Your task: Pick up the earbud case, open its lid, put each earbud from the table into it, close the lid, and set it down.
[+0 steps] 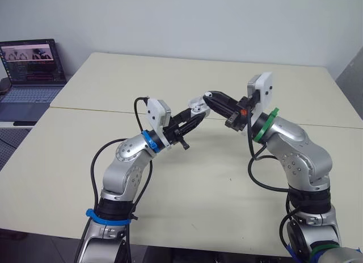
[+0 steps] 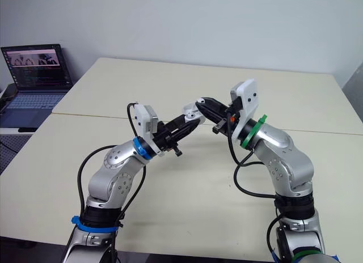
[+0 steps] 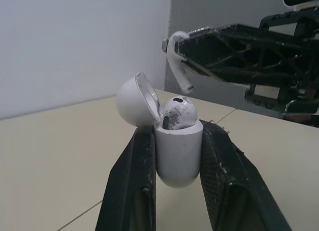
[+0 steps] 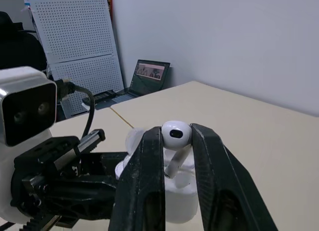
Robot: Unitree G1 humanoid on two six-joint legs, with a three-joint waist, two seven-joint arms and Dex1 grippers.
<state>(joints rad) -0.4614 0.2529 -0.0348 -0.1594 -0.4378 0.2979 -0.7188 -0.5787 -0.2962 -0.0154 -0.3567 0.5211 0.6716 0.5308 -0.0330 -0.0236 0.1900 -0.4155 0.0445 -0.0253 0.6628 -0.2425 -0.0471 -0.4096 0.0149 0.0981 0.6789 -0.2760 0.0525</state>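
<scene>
White earbud point(image 3: 178, 66) is pinched in my right gripper point(image 4: 175, 136), its stem pointing down at the earbud case point(image 3: 178, 151) just below, not touching. My left gripper point(image 1: 194, 114) clamps the case upright, lid point(image 3: 133, 100) open, other earbud point(image 3: 178, 114) seated inside.

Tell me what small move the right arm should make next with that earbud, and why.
Probably ease the right pincer down so the held earbud slides stem-first into the case. The left pincer grips the case with its lid open, a seated earbud fills one side, and the held earbud hangs stem-down above the opening, not touching it.
</scene>
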